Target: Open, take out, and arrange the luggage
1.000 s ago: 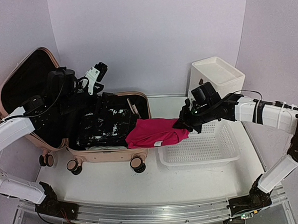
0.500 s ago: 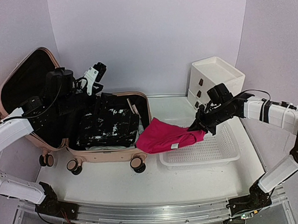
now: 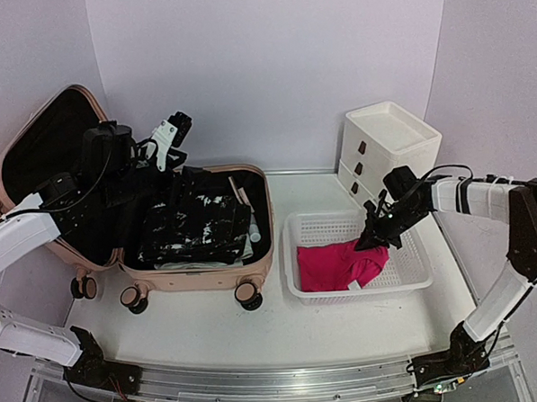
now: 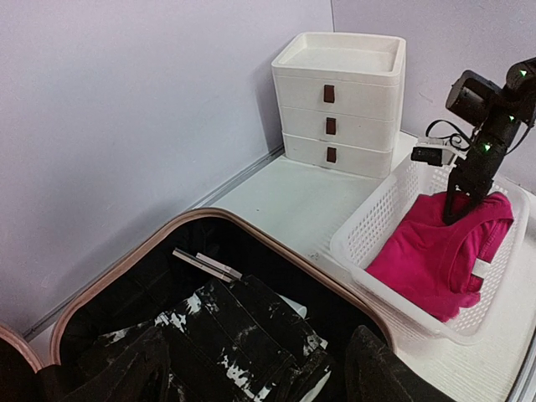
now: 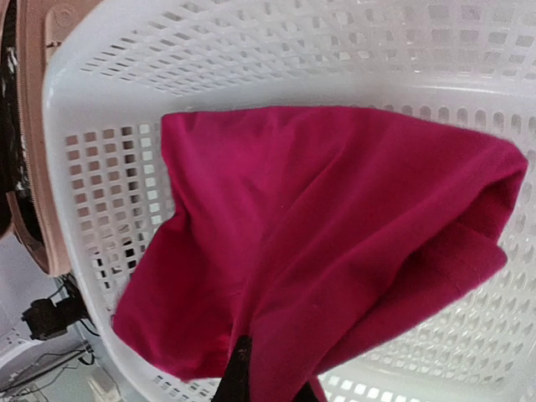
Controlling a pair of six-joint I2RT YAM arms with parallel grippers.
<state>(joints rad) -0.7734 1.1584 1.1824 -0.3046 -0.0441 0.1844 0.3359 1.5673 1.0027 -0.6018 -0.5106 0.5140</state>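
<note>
Over the white basket (image 3: 292, 263), right arm (image 3: 466, 193) outstretched, right gripper (image 3: 372, 242) tipped down, pinching the magenta garment (image 3: 335, 265)

This is a robotics lab test cell rather than anyone's home. Plain pale backdrop walls (image 3: 270, 66) box in a white table (image 3: 212, 330), and two white robot arms, left (image 3: 18, 237) and right (image 3: 484, 194), rise with loose cables from a metal rail (image 3: 260, 380) at its near edge. The luggage (image 3: 200, 278), a white basket (image 3: 295, 285) holding a pink garment (image 3: 339, 265), and a small drawer unit (image 3: 391, 131) sit there like staged props.
</note>
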